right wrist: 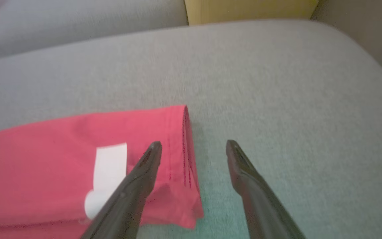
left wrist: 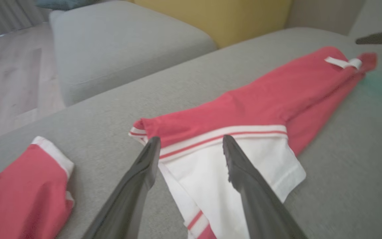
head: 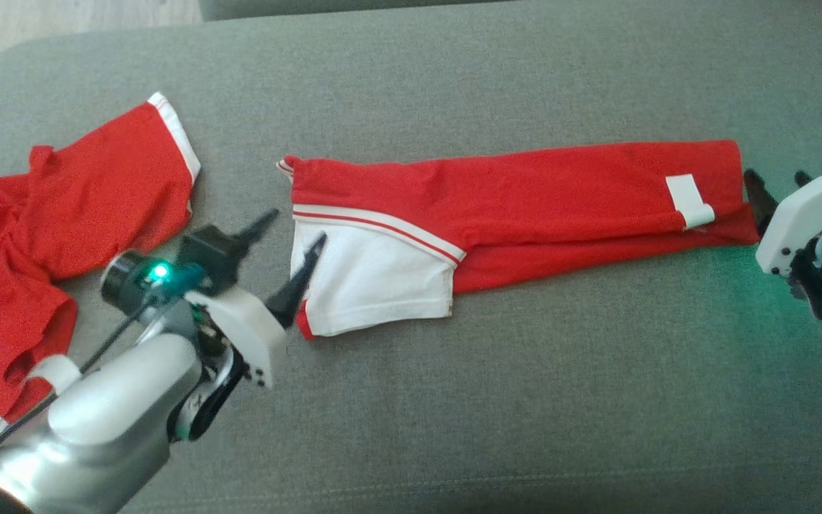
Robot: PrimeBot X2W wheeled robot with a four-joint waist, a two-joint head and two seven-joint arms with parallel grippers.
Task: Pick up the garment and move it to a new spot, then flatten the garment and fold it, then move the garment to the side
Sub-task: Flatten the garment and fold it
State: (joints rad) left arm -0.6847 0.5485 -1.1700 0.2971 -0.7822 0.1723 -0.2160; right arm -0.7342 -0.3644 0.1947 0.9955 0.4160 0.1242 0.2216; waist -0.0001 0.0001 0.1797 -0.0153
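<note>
Head view: garment (head: 525, 193) lies long axis left-right across mid-cushion (head: 454, 400); your left gripper (head: 297, 226) is at its white end, right gripper (head: 775, 177) at its red end. Left wrist: fingers apart astride the white edge, holding nothing. Right wrist: fingers apart astride the red hem, empty.

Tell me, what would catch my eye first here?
A long red and white garment lies stretched across the middle of the grey cushion, with an open gripper at each end: the left gripper by its white part, the right gripper by its red hem. A second red garment lies rumpled at the far left.
</note>
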